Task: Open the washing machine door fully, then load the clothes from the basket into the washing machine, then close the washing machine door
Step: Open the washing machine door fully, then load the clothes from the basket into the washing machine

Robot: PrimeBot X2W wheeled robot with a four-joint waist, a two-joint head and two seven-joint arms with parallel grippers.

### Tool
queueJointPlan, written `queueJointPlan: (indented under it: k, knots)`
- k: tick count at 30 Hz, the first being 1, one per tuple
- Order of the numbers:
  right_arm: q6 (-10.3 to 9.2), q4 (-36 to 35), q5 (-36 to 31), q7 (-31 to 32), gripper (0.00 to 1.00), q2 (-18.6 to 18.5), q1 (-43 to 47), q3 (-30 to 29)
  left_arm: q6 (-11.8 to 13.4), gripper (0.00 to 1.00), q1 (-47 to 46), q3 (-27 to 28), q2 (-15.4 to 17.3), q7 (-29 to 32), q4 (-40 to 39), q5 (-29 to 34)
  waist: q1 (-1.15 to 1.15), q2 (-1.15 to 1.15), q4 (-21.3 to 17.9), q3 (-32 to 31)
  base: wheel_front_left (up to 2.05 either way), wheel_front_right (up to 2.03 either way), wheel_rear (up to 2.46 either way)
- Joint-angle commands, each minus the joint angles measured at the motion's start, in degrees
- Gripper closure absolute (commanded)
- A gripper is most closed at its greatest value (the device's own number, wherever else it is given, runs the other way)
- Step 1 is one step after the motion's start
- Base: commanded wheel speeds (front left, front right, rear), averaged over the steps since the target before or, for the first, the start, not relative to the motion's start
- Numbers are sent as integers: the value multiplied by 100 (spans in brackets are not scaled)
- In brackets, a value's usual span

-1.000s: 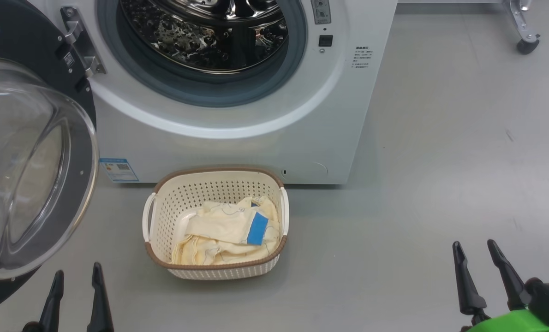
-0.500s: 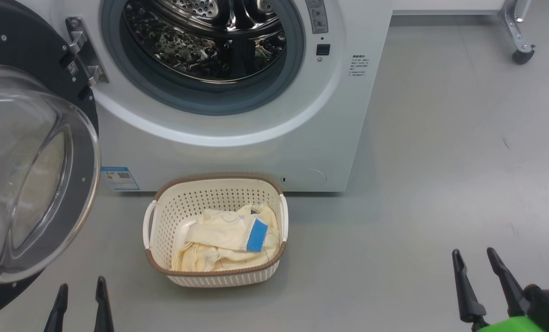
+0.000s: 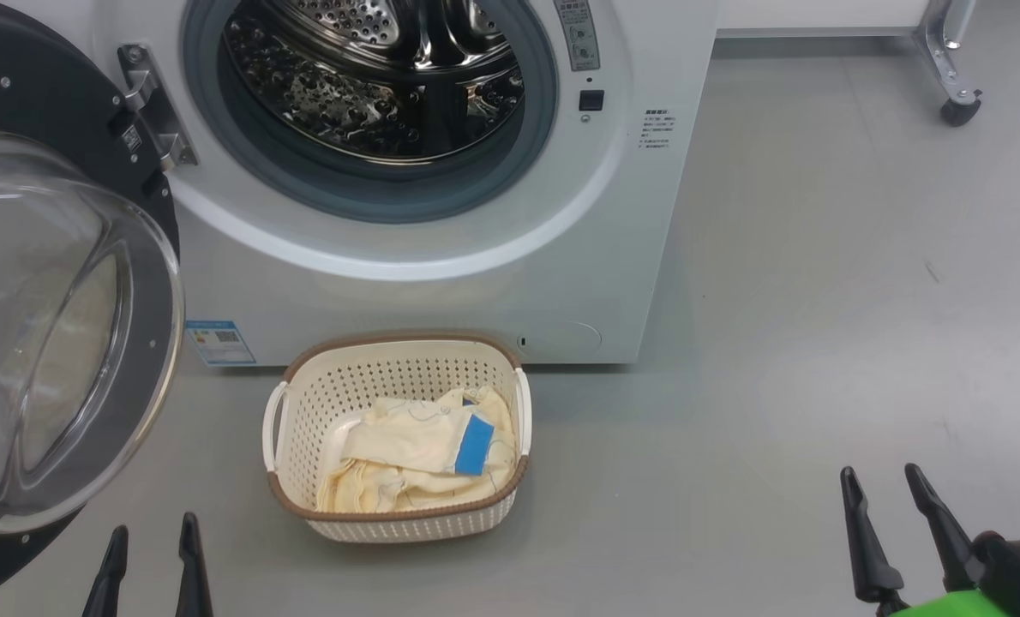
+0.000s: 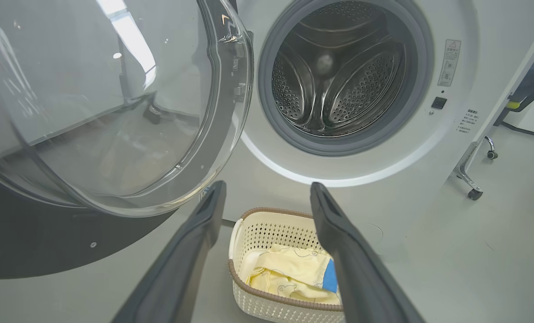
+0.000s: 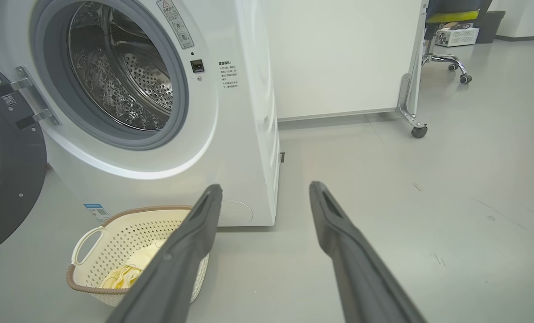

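- Two hands are ready, both with fingers apart and holding nothing. My left hand (image 3: 152,527) sits off the basket's (image 3: 399,512) near left corner, and my right hand (image 3: 880,473) is well apart off its right side.
- The clothes (image 3: 411,450) lie heaped inside the basket, toward its right wall.
- The basket's long axis runs across my view, just in front of the washing machine (image 3: 441,291), with the drum (image 3: 373,86) above and behind it.
- The washing machine door (image 3: 73,326) hangs open left of the basket, over my left hand. That hand looks nearer, but I judge its reach crowded.
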Motion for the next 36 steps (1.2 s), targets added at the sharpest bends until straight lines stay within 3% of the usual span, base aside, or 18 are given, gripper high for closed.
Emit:
queueJointPlan:
  k: [1, 15, 36]
  knots:
    - [-16, -154, -47, -55, 0, -126, -117, 91, -19, 0, -111, 179, 71, -38, -189, -27, 0, 0, 2, -10, 0, 0, 0]
    - [-16, -154, -45, -55, 0, -126, -113, 114, -32, 0, -106, 110, 71, -38, -65, -60, 0, 0, 9, -83, 10, -10, 0]
    - [-16, -168, -12, -55, 0, -98, -98, 143, -40, 0, -114, 59, 71, -38, -13, -51, 0, 0, -29, -39, 104, -104, 0]
